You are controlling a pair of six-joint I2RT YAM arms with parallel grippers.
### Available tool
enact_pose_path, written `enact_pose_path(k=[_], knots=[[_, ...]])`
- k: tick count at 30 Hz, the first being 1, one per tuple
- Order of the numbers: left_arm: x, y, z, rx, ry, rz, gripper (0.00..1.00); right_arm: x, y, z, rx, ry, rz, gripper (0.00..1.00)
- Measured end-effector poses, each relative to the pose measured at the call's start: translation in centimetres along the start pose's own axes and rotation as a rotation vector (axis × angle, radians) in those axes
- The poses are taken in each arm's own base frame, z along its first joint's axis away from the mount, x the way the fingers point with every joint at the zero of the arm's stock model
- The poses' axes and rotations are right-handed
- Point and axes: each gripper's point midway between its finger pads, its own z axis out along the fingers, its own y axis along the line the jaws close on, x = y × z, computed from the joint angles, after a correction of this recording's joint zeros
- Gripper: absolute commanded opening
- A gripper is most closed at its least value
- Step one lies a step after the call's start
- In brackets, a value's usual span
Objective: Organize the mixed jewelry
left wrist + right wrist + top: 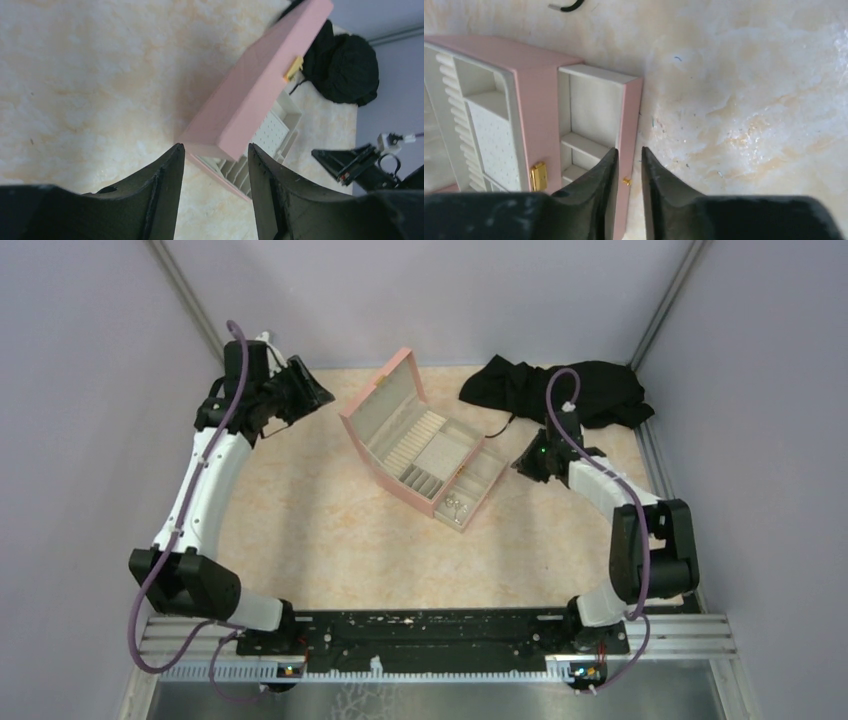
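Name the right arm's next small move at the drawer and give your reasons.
Probably ease the right gripper shut clear of the drawer's small gold knob. Its fingers are near the pink drawer front, slightly apart, nothing between them. The drawer is pulled out, with small jewelry pieces at its near end.

An open pink box (425, 440) sits mid-frame, tiny jewelry pieces (456, 507) in its pulled-out drawer, black cloth (560, 388) bunched at upper right.

No text, label, brand, number or sign is showing legibly in any of the three views, whether on the pink box (425, 440), the arms or the worktop (300, 540).
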Motion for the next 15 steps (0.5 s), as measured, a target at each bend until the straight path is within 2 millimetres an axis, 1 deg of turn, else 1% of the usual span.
enact_pose_path(k=[1, 2, 3, 4, 6, 7, 9, 11, 15], knots=[[-1.1, 0.4, 0.0, -0.006, -0.024, -0.010, 0.56, 0.1, -0.5, 0.0, 0.009, 0.001, 0.010, 0.04], [-2.1, 0.9, 0.2, -0.011, -0.046, -0.020, 0.56, 0.4, -0.8, 0.2, 0.016, 0.009, 0.016, 0.01], [-3.2, 1.7, 0.6, -0.022, -0.070, -0.033, 0.56, 0.8, -1.1, 0.5, 0.021, 0.021, 0.015, 0.00], [-3.9, 2.4, 1.0, -0.035, -0.081, -0.043, 0.56, 1.3, -1.3, 0.7, 0.026, 0.037, 0.020, 0.00], [-5.4, 4.1, 2.7, -0.072, -0.100, -0.063, 0.56, 2.1, -1.8, 1.4, 0.037, 0.069, 0.031, 0.00], [-5.8, 4.8, 3.9, -0.081, -0.100, -0.071, 0.56, 2.3, -2.0, 1.7, 0.041, 0.079, 0.038, 0.00], [-5.6, 5.7, 6.5, -0.082, -0.070, -0.083, 0.57, 2.9, -2.4, 2.3, 0.052, 0.104, 0.047, 0.00], [-4.7, 6.2, 9.2, -0.065, -0.014, -0.093, 0.58, 3.5, -2.5, 2.8, 0.051, 0.129, 0.059, 0.00], [-2.8, 6.0, 15.1, 0.031, 0.116, -0.117, 0.58, 4.2, -2.1, 4.2, 0.034, 0.163, 0.085, 0.00]])
